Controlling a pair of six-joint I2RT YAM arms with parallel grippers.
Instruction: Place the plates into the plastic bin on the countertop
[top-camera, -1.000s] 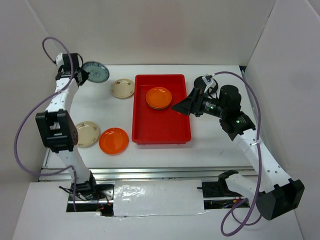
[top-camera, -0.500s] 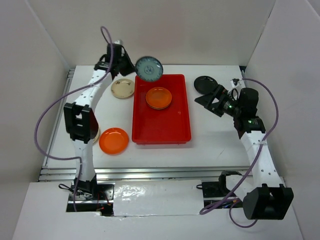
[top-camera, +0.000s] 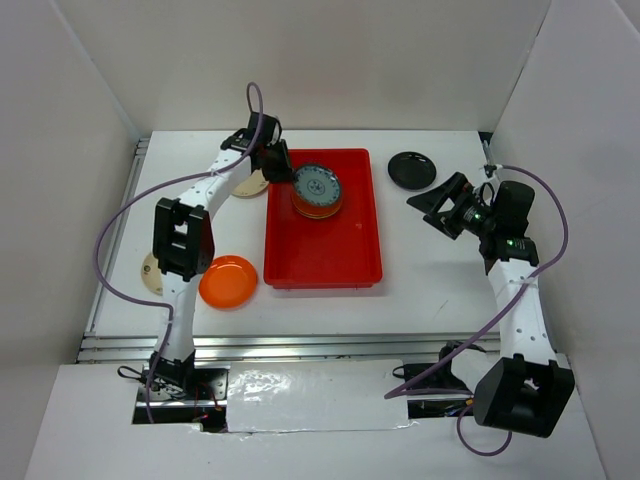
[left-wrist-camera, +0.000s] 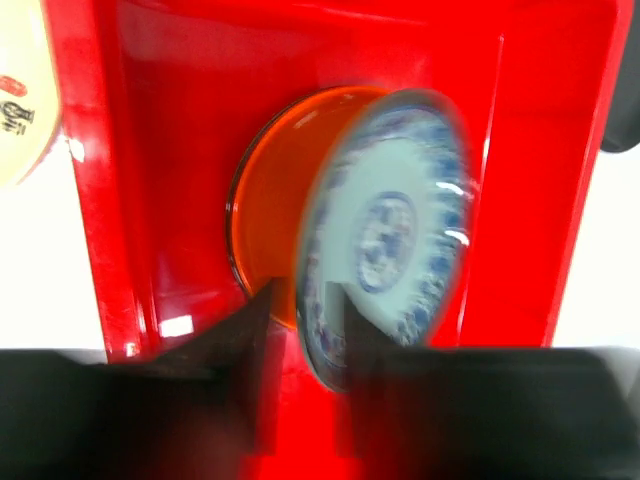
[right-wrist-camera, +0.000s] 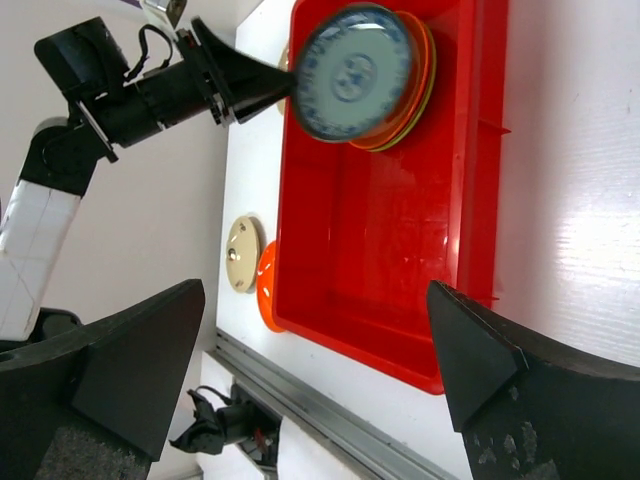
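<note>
**Inspector:** Why is the teal-blue patterned plate (left-wrist-camera: 385, 235) hanging tilted?

**Examiner:** The left gripper (left-wrist-camera: 305, 340) is pinching its near rim, jaws narrow. It is holding the plate just ahead of itself over the orange plate (left-wrist-camera: 265, 200) in the red bin (left-wrist-camera: 110, 200), probably to stack it.

**Inspector:** And the right gripper (top-camera: 435, 207)?

**Examiner:** It is gaping wide and gripping nothing. The black plate (top-camera: 412, 170) is lying just beside it on the countertop (top-camera: 420, 270).

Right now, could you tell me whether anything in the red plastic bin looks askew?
Yes: the blue-patterned round plate leans tilted over the orange plate in the red plastic bin, pinched at its rim by the left gripper, not lying flat.
</note>
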